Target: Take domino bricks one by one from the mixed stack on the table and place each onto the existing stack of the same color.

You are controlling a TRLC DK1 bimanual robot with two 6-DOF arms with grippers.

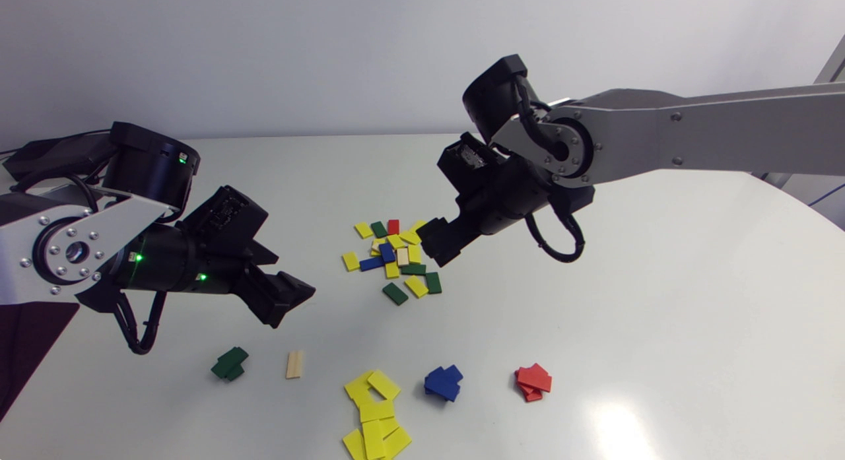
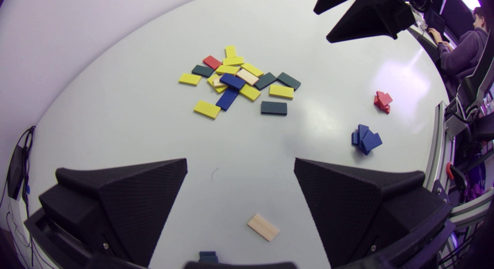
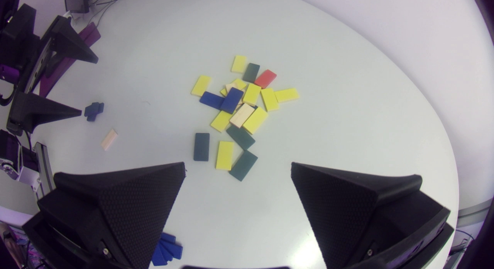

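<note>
The table (image 1: 660, 282) is filling most of the head view, and the pile (image 1: 395, 255) is lying at the centre of the frame. It is made up of yellow, green, blue, red and pale wood bricks, several of them overlapping. They are looking like thin, stiff painted slabs, light and probably a little slick. I am guessing the safest hold is across the short width, pinching the two long edges of a brick that is lying free. The green brick (image 1: 395, 293) at the pile's lower edge is sitting apart from its neighbours. Flat as they are, the fingers would be needing to come almost down onto the table.

The right gripper (image 1: 436, 243) is hanging just right of the pile, its fingers spread wide and nothing between them. The left gripper (image 1: 285, 300) is hovering left of centre, equally wide apart and empty.

Along the lower edge the yellow stack (image 1: 373, 414) is sprawling more than stacking. To its right the blue stack (image 1: 443, 383) and the red stack (image 1: 533, 382) are sitting well apart. To its left are lying the green stack (image 1: 229, 363) and a single wood brick (image 1: 294, 364).
</note>
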